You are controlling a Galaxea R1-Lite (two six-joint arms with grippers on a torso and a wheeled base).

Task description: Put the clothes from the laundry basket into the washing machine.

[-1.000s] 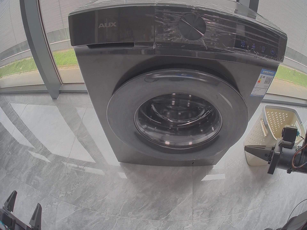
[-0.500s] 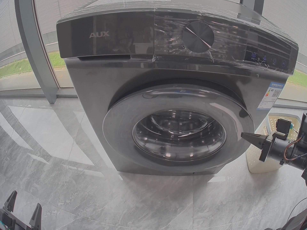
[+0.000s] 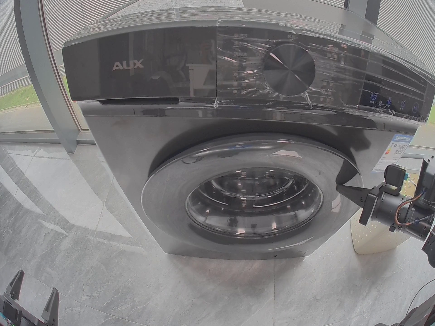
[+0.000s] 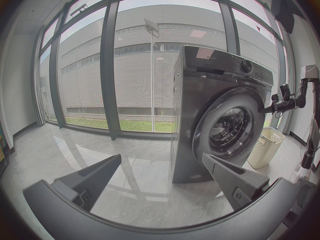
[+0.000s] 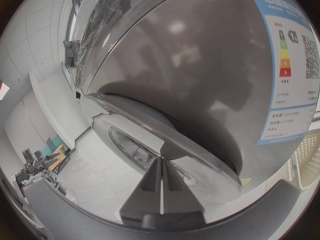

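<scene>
I see the dark grey washing machine with its round glass door shut. The cream plastic laundry basket stands just right of it; I can't see inside. My right pincer, tips together, is at the door's rim. My left pincer is spread apart.

Dark grey front-load washing machine, round door shut; cream perforated laundry basket upright on floor just beside it.
</scene>
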